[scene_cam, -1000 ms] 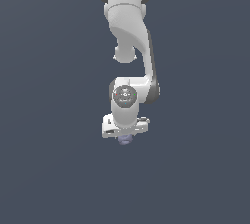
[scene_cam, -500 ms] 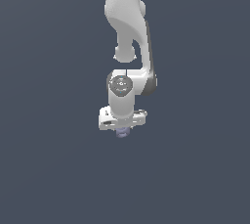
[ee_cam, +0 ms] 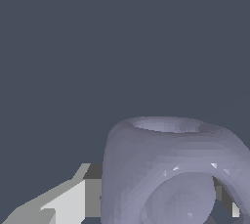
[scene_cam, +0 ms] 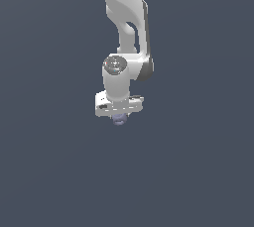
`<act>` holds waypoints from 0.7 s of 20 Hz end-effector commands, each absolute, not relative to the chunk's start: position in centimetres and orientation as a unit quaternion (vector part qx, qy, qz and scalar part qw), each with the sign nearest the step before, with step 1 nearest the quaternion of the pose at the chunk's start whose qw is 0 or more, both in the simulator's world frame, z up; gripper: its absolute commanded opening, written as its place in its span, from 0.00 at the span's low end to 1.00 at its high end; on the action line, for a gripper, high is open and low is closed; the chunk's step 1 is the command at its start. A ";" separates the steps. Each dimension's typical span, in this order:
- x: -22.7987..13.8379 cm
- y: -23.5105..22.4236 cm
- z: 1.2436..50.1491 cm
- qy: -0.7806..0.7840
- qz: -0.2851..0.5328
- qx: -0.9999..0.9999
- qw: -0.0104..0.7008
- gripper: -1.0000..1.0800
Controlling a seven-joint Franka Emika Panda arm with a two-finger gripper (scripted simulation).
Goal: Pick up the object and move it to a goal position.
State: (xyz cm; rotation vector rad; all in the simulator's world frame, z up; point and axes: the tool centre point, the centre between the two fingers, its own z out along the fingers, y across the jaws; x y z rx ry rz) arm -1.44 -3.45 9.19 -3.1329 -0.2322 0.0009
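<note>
The object [scene_cam: 119,119] is a small pale lavender-grey cup-like cylinder. In the exterior view it peeks out just below the white gripper [scene_cam: 119,117], near the middle of the picture. The arm comes down from the top and its hand hides most of the object. In the wrist view the object [ee_cam: 171,169] fills the near part of the picture, its round rim and hollow showing, with one white and grey finger [ee_cam: 73,198] against its side. The gripper is shut on the object and holds it above the dark floor.
A plain dark grey-blue floor [scene_cam: 198,171] lies all around. The white arm links [scene_cam: 126,18] rise to the top edge of the exterior view.
The gripper with the object has risen and shifted slightly toward the exterior view's left. The arm has folded up with it.
</note>
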 end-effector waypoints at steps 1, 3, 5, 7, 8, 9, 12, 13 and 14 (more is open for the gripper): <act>-3.1 -4.1 10.2 -0.074 0.000 -0.997 0.000 0.00; -4.4 -4.7 11.1 -0.074 0.000 -0.997 0.000 0.00; -5.8 -5.3 11.9 -0.074 0.000 -0.997 0.000 0.00; -7.0 -5.8 12.7 -0.074 0.000 -0.997 0.000 0.00; -7.5 -6.1 13.0 -0.074 0.000 -0.997 0.000 0.00; -8.1 -6.3 13.4 -0.074 0.000 -0.997 0.000 0.00; -9.5 -7.0 14.3 -0.074 0.000 -0.997 0.000 0.00; -9.9 -7.2 14.6 -0.074 0.000 -0.997 0.000 0.00; -10.3 -7.3 14.8 -0.074 0.000 -0.997 0.000 0.00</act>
